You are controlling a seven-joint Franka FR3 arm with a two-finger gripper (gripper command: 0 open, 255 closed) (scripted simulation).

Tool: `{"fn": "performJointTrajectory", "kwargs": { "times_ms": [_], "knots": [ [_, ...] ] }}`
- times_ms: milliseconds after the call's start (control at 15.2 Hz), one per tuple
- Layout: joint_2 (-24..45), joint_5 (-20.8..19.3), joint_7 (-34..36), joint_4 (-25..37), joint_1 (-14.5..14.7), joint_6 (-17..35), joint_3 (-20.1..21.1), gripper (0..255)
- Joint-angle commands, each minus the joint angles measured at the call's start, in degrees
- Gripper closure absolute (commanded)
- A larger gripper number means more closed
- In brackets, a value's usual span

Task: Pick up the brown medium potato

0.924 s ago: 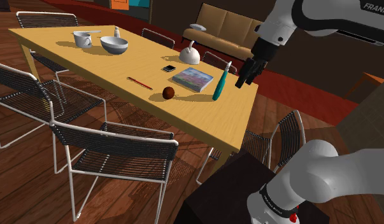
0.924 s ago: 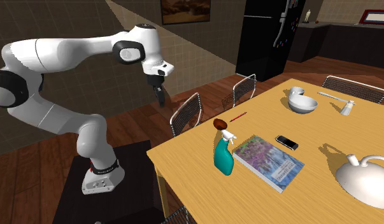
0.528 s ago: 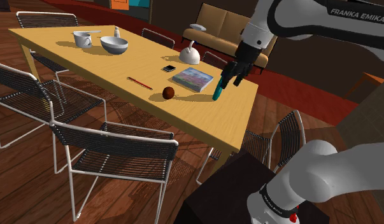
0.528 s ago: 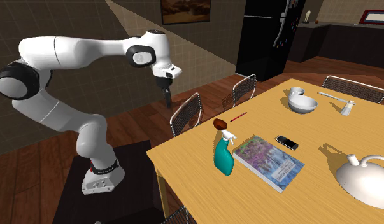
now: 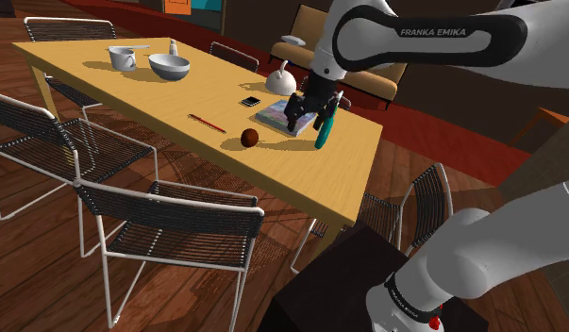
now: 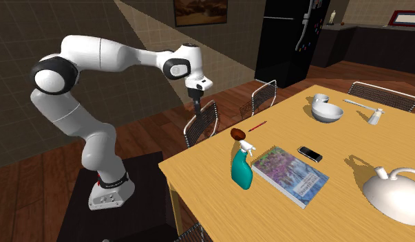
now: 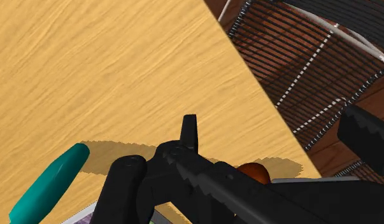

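The brown potato (image 5: 250,138) lies on the wooden table (image 5: 159,99), near its edge on the chair side. In the second exterior view the potato (image 6: 237,133) sits behind the teal spray bottle (image 6: 241,168). My black gripper (image 5: 305,123) hangs open and holds nothing, in the air short of the book (image 5: 277,117) and the spray bottle (image 5: 324,130), right of the potato. From the second exterior view the gripper (image 6: 197,112) is up and to the right of the table's left corner, above a chair back. In the wrist view the potato (image 7: 253,172) peeks out behind the black hand, beneath the gripper (image 7: 276,137).
A red pencil (image 5: 207,123), a phone (image 5: 249,101), a white kettle (image 5: 280,82), a bowl (image 5: 169,66) and a mug (image 5: 122,58) share the table. Wire chairs (image 5: 169,222) stand along its sides. A sofa (image 5: 339,42) stands behind it.
The arm has swung toward the shoulder view's left, carrying the gripper from beyond the table's end to in front of the book and spray bottle. Nothing on the table has moved.
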Motion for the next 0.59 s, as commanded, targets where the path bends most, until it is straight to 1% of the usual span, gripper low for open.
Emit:
{"fn": "performJointTrajectory", "kwargs": {
  "times_ms": [0,264,528],
  "knots": [
    [4.56,-1.07,4.02,2.62,-0.59,1.88,1.27,0],
    [13.62,-4.06,11.69,8.41,-1.44,4.61,2.93,0],
    [22.89,-7.61,19.14,15.54,-1.63,5.9,3.47,0]
  ]
}}
